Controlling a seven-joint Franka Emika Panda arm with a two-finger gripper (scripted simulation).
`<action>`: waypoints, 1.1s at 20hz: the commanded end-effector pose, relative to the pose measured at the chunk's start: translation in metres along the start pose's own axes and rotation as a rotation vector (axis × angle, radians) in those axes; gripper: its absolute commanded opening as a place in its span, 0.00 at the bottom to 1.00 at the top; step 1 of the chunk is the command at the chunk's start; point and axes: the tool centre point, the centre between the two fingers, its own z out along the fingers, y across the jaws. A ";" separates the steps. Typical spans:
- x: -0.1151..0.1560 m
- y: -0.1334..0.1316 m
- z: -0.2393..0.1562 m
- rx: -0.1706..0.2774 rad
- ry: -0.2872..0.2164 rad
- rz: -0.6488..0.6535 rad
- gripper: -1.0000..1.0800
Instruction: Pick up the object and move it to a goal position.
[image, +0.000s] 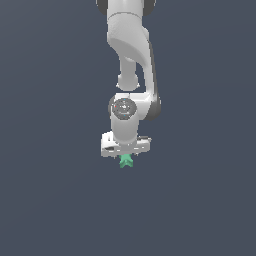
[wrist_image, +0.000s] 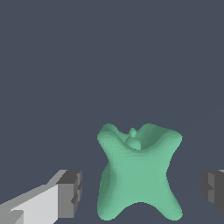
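The object (wrist_image: 138, 175) is a teal-green four-pointed star piece. In the wrist view it sits between my two dark finger pads (wrist_image: 70, 192), with a gap on each side, so neither pad touches it. My gripper (wrist_image: 140, 192) is open around it. From the exterior view, the white arm reaches straight down and the object (image: 125, 161) pokes out just under the gripper (image: 125, 156), whose fingers are mostly hidden by the hand.
A plain dark grey-blue surface (image: 60, 200) fills both views. No other objects, containers or edges show.
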 end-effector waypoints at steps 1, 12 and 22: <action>-0.001 0.000 0.014 0.000 -0.001 -0.001 0.96; 0.000 0.000 0.034 0.000 -0.001 -0.002 0.00; 0.000 -0.001 0.033 0.000 0.000 -0.002 0.00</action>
